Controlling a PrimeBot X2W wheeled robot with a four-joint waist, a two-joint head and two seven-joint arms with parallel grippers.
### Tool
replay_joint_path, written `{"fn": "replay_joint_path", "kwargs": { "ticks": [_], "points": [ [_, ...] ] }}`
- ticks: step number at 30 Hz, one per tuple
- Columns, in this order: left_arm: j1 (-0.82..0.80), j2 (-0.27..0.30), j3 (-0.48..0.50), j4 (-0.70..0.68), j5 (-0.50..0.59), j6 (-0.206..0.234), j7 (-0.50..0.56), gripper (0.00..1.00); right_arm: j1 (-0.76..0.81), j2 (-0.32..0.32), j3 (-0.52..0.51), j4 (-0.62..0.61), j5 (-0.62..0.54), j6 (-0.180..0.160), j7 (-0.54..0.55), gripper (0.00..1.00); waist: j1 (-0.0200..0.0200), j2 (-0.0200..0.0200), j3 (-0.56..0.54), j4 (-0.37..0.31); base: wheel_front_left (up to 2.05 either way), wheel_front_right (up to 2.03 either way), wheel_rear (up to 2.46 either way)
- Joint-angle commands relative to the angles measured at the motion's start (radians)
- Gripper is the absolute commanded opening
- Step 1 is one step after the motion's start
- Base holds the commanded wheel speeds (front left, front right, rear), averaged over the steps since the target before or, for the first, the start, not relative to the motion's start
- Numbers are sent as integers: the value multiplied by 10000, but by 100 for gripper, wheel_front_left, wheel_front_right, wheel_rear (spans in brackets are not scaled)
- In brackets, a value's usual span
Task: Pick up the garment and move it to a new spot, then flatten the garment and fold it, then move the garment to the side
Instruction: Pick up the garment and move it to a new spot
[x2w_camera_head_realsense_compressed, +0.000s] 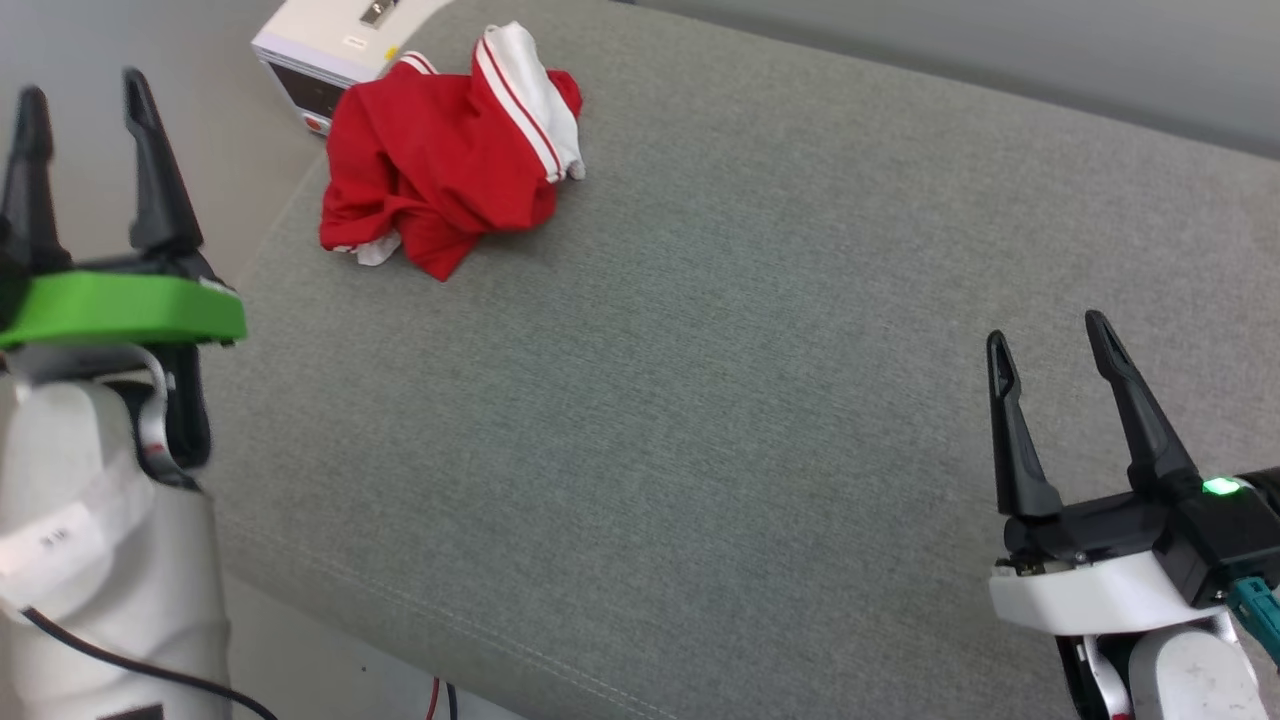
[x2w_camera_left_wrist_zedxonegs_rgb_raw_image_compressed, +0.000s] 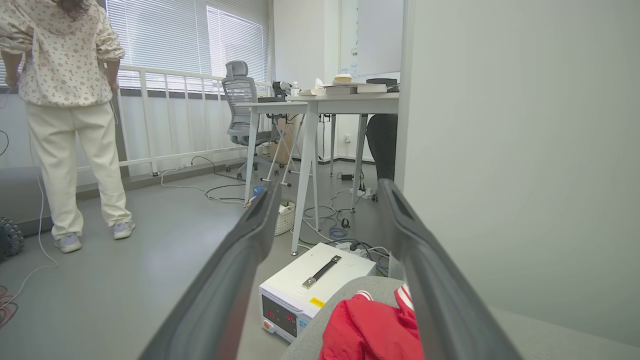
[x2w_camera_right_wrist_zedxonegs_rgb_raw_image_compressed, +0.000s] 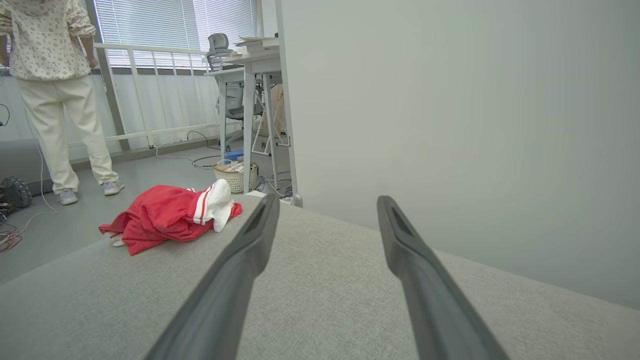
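The garment (x2w_camera_head_realsense_compressed: 440, 160) lies crumpled in a heap at the far left corner of the grey cushioned surface (x2w_camera_head_realsense_compressed: 700, 350), red with a white striped sleeve on top. The left wrist view has the garment (x2w_camera_left_wrist_zedxonegs_rgb_raw_image_compressed: 370, 330) low between the fingers; in the right wrist view the garment (x2w_camera_right_wrist_zedxonegs_rgb_raw_image_compressed: 165, 217) sits off to the left. My left gripper (x2w_camera_head_realsense_compressed: 85, 95) hangs open beside the surface's left edge, short of the heap. Over the near right part of the surface my right gripper (x2w_camera_head_realsense_compressed: 1045, 340) is open too, with nothing in it.
A white box with a red display (x2w_camera_head_realsense_compressed: 320, 50) stands on the floor just beyond the garment. A person (x2w_camera_left_wrist_zedxonegs_rgb_raw_image_compressed: 65, 100) stands on the floor at the left. Desks (x2w_camera_left_wrist_zedxonegs_rgb_raw_image_compressed: 325, 100), a chair and cables lie behind. A pale partition wall (x2w_camera_right_wrist_zedxonegs_rgb_raw_image_compressed: 450, 125) backs the surface.
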Motion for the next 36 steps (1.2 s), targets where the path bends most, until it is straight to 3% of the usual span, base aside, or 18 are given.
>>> {"fn": "replay_joint_path", "kwargs": {
  "ticks": [1,9,14,21,27,36],
  "points": [
    [-490,219,-38,250,-206,-55,-57,100,-241,-96,3,-116,-104,-7,-47,100,-1,0,1203,-1005,0,0,0],
    [-2994,2081,-1559,2616,-2104,-70,123,100,-938,-412,63,-617,-225,-7,-47,100,-1,0,2494,-1672,0,0,0],
    [-4349,2973,-2699,4107,-3971,-71,2118,100,-1236,-565,108,-903,-296,-7,-47,100,-1,0,3106,-1946,0,0,0],
    [-5231,3946,-3958,5076,-6263,-72,5820,100,-1545,-695,151,-1151,-395,-7,-47,100,-1,0,3730,-2320,0,0,0],
    [-5339,4610,-4898,5319,-7420,-72,8448,100,-1660,-762,118,-1288,-480,-7,-47,100,-1,0,4137,-2544,0,0,0],
    [-5190,4738,-6182,5773,-7612,-72,9431,100,-1854,-827,116,-1361,-523,-7,-47,100,-1,0,4536,-2634,0,0,0]
  ]
}}
